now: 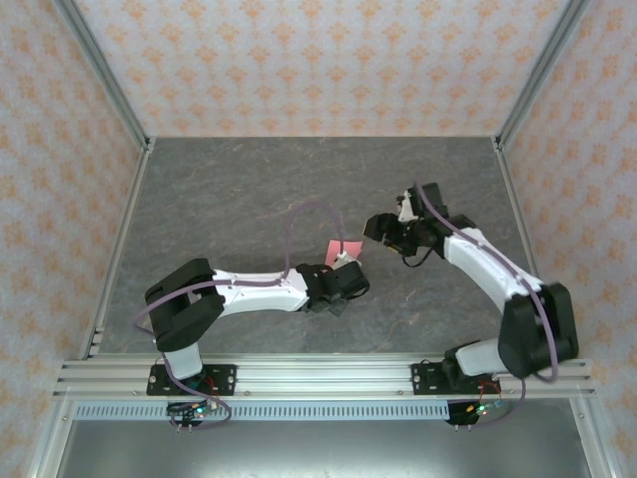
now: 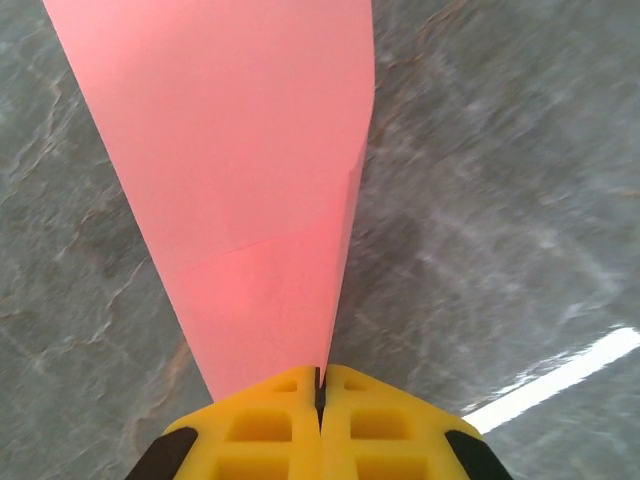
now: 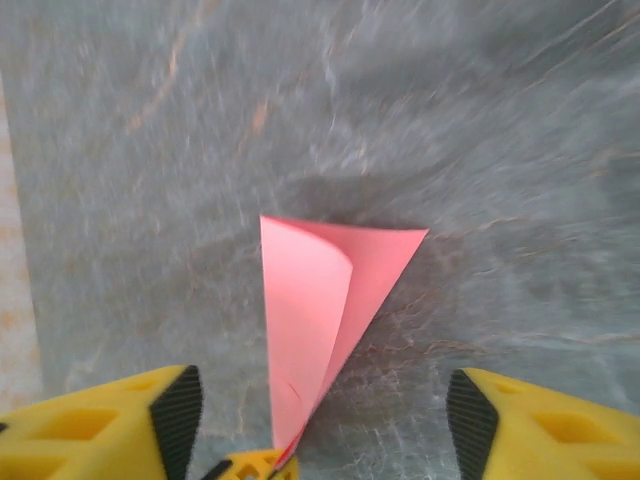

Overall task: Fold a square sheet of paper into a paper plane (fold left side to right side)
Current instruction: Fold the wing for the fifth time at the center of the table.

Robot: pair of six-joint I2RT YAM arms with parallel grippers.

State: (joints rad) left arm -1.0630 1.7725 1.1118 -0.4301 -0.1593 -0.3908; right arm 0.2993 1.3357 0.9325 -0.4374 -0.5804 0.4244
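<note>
Your left gripper (image 2: 320, 388) clamped on pink paper (image 2: 240, 150), long axis toward 12 o'clock; your right gripper (image 3: 322, 405) fingers apart, paper at its 12 o'clock, near

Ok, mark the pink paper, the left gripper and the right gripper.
pink paper (image 2: 240, 170), left wrist view, middle of its flat face.
left gripper (image 2: 320, 380), left wrist view, where its shut fingertips meet.
right gripper (image 3: 322, 415), right wrist view, midway between its open fingertips.
</note>
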